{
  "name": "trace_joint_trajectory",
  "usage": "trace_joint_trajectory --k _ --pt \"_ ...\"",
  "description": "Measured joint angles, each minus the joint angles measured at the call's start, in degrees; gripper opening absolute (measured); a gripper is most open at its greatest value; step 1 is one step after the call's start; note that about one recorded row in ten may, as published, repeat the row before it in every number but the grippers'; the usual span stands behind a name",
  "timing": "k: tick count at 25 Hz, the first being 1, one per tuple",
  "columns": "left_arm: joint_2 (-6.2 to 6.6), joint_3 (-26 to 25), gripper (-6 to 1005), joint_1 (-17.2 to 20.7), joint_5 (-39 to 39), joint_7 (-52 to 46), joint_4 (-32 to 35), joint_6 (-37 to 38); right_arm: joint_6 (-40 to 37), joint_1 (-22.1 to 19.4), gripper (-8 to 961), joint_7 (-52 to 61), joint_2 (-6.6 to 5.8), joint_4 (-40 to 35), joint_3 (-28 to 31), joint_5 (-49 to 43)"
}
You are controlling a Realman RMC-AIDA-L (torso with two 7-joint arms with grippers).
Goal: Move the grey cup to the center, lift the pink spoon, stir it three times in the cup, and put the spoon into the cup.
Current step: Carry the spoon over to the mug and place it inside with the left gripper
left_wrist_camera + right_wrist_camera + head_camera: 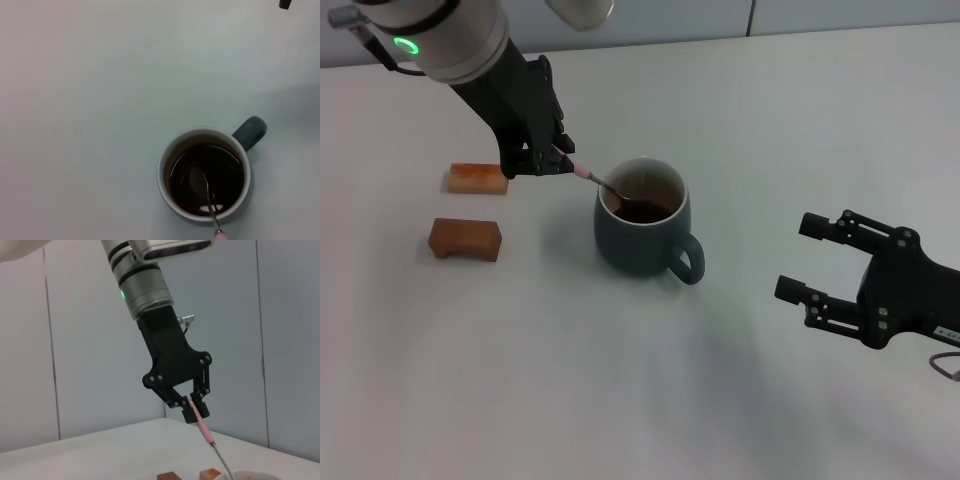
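Observation:
The grey cup (642,228) stands mid-table with its handle toward the right front, and dark liquid fills it (204,172). The pink spoon (582,172) slants down from the left, and its metal bowl (198,181) is dipped in the liquid. My left gripper (558,158) hangs just left of the cup's rim, shut on the spoon's pink handle (202,426). My right gripper (808,260) hovers open to the right of the cup, holding nothing.
Two small orange-brown wooden blocks (476,179) (465,239) lie left of the cup, below the left arm. A wall of grey panels stands behind the table. Bare white tabletop (620,380) stretches in front of the cup.

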Motion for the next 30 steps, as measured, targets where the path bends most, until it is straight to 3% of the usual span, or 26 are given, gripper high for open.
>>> trace_joint_trajectory --k 11,30 --pt "-0.06 5.7 131 -0.6 -2.7 -3.3 0.8 -0.8 0.4 0.0 754 -0.2 0.0 0.0 -0.2 0.0" --pt "-0.02 5.7 131 -0.4 1.4 -3.7 2.2 0.2 0.5 0.4 754 -0.5 0.0 0.8 -0.2 0.0"
